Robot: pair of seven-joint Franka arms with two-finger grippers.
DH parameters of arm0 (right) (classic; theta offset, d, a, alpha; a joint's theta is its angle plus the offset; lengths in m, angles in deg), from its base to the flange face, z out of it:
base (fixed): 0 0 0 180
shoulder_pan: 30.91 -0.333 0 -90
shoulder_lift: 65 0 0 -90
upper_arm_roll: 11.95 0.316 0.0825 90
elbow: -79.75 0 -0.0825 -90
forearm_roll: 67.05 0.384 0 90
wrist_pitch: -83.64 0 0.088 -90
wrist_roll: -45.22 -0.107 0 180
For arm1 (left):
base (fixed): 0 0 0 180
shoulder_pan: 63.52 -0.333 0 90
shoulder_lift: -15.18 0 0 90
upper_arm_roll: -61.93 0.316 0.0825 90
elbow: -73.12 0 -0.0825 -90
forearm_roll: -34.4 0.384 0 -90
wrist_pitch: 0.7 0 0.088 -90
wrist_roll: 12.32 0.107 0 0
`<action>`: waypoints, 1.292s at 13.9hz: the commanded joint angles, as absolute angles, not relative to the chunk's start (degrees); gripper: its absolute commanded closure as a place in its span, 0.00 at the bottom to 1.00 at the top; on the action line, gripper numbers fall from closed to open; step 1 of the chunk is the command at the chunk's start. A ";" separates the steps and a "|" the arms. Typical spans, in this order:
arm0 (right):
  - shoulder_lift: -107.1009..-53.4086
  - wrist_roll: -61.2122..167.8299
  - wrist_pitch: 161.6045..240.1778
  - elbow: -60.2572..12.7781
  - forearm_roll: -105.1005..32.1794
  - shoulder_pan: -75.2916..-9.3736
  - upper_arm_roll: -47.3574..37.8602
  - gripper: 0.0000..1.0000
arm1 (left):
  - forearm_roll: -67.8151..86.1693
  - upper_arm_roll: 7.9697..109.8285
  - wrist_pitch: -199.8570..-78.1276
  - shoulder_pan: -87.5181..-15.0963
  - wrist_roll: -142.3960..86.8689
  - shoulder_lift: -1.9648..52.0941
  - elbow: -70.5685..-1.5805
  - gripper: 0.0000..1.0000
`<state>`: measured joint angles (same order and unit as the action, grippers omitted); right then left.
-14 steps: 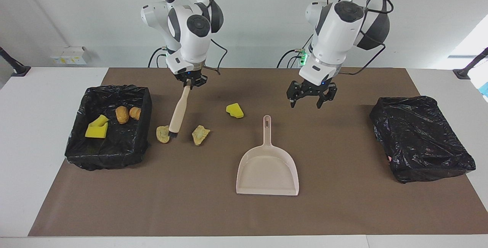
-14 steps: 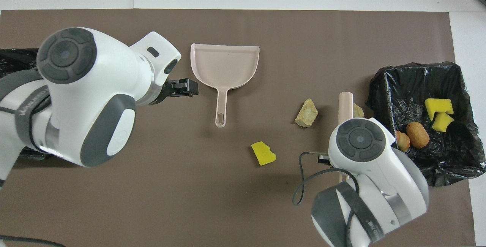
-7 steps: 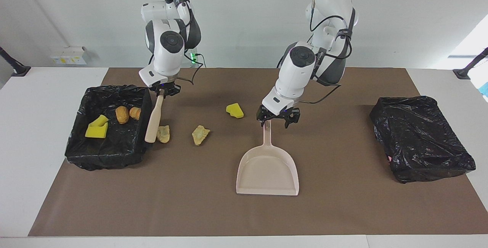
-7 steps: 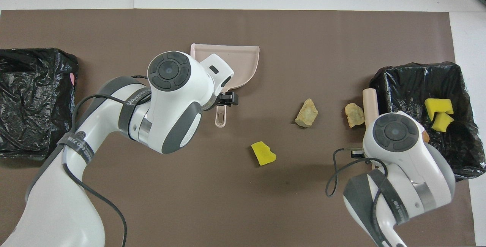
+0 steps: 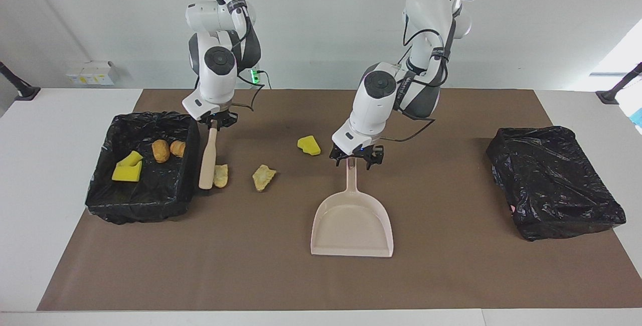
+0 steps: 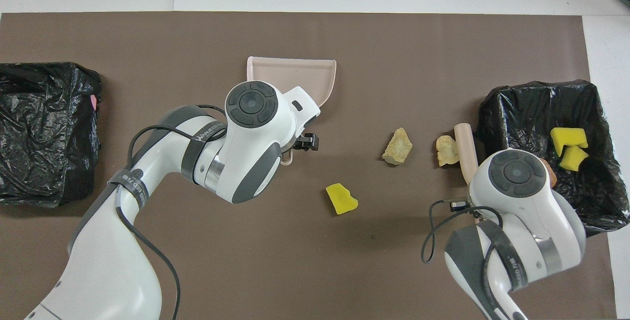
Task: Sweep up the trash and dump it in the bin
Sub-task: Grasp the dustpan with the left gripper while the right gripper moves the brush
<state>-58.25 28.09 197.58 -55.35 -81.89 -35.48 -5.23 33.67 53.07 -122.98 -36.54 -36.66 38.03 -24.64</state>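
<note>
Since scraps lie both in and out of the bin, progress: we judge the job partly done.
Done: two yellow sponge pieces (image 5: 127,169) and two brown chunks (image 5: 160,150) lie in the open bin (image 5: 150,115) at the right arm's end of the worktop (image 5: 451,266).
Left to do: two tan chunks (image 5: 263,177) and one yellow scrap (image 5: 309,145) lie loose on the worktop, the yellow one nearer to the robots; one tan chunk sits just beside the brush (image 5: 208,158) head.
Right jaws: clamped on the brush handle's top, beside the bin.
Left jaws: wide, above the tip of the dustpan (image 5: 351,220) handle, not closed on it.
Dustpan: flat on the worktop, empty.
Next, we reckon: grip the pan, then sweep the three scraps in and tip them out.
</note>
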 commanded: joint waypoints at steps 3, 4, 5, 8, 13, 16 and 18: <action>-59.90 30.28 202.29 -55.52 -72.62 -38.99 -5.09 1.00 | 35.02 54.10 -122.69 -35.49 -35.70 38.21 -24.17 0.39; -60.16 30.63 202.47 -55.17 -69.98 -40.04 -5.09 1.00 | 35.19 54.10 -122.52 -35.40 -35.79 38.21 -24.26 0.59; -60.34 30.81 202.47 -54.55 -68.38 -41.53 -5.09 1.00 | 35.37 54.10 -122.25 -35.22 -35.79 38.29 -24.17 0.78; -61.05 30.98 202.47 -52.88 -61.89 -45.04 -5.09 1.00 | 36.42 54.10 -121.46 -35.22 -35.61 38.29 -24.17 0.85; -63.07 32.74 198.27 -46.13 -57.73 -49.45 -5.09 1.00 | 36.08 54.10 -119.44 -35.22 -35.00 37.42 -22.25 0.85; -62.19 32.74 190.63 -41.11 -58.87 -48.75 -5.36 1.00 | 37.38 54.11 -117.07 -35.05 -34.91 35.50 -21.45 1.00; -60.88 32.04 187.10 -40.05 -61.49 -48.84 -5.53 1.00 | 37.56 54.19 -115.06 -35.57 -34.12 33.91 -21.80 1.00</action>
<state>-61.79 30.13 190.19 -41.61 -59.84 -49.41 -5.40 36.26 53.24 -117.99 -36.10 -35.06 36.53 -21.46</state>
